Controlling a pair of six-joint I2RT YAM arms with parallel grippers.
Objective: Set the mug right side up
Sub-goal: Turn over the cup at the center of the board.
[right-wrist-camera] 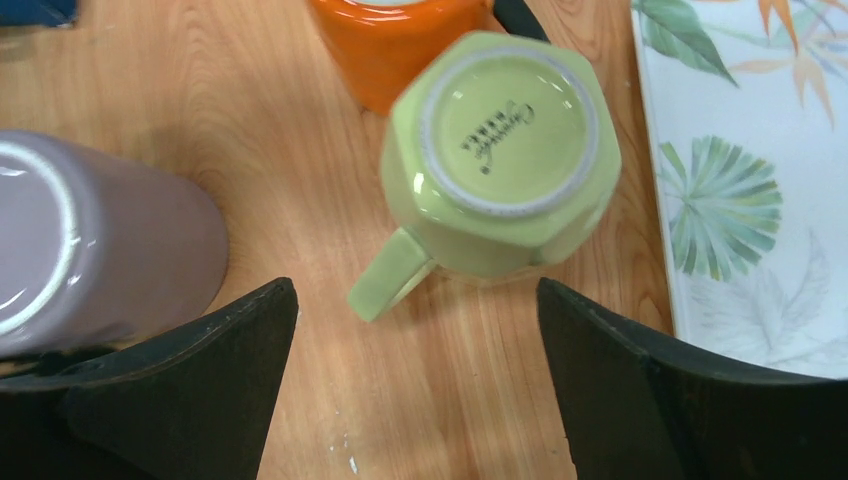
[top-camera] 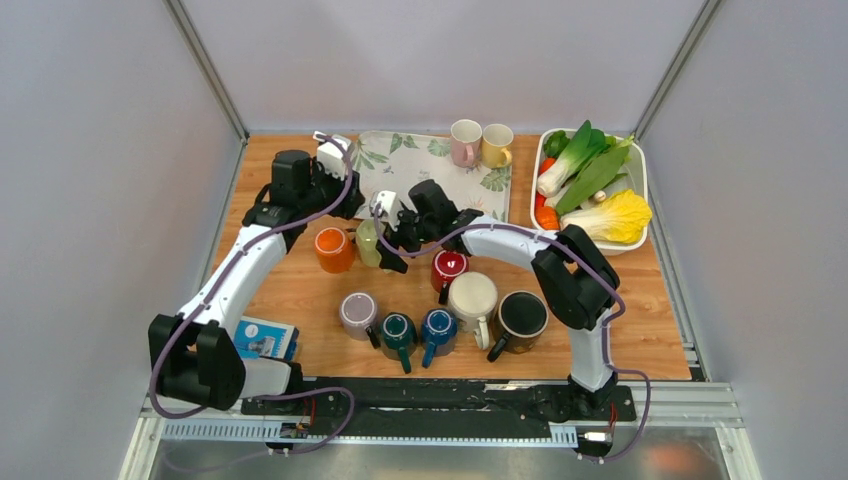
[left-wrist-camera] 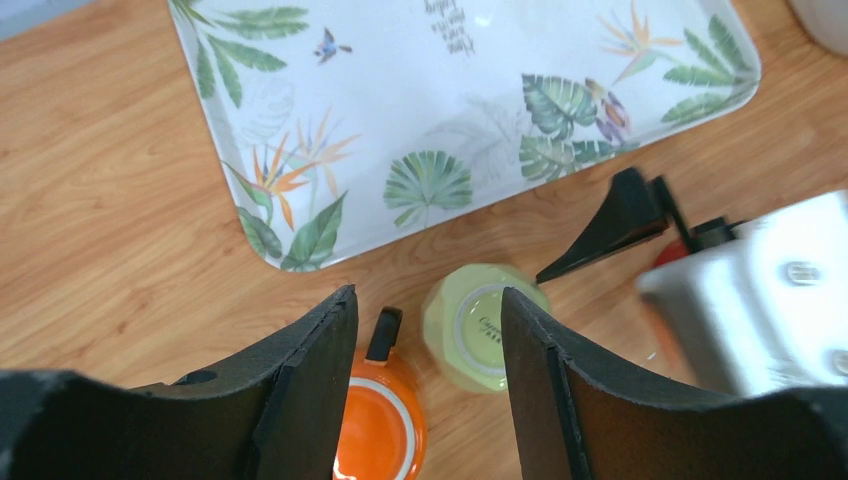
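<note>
Across the wooden table (top-camera: 300,290) we see a leaf-print tray (top-camera: 400,165) at the far side and a cluster of mugs in front of it. Both arms reach in over the cluster's far left end.

The right gripper (right-wrist-camera: 415,290) hangs spread wide and empty above the green mug (right-wrist-camera: 505,150). The left gripper (left-wrist-camera: 428,295) hovers over the same spot with its jaws well apart, holding nothing.

The green mug stands mouth-down on the wood, touching or nearly touching the orange mug (top-camera: 334,250) and just beside the tray's near edge. Its handle (right-wrist-camera: 390,280) sticks out toward the right wrist camera.

We judge the step in hand to be the right claw's grasp. To do it well, we would:
- bring the fingers down across the faceted body, not the handle;
- keep clear of the orange mug;
- lift before rolling the wrist, so the rim clears the table.

Some things stay unclear:
- The green mug's rim and inside are hidden.
- The maker's stamp on its base is too small to read.
- The lilac mug (right-wrist-camera: 100,250) stands mouth-down, so we cannot see inside it.
</note>
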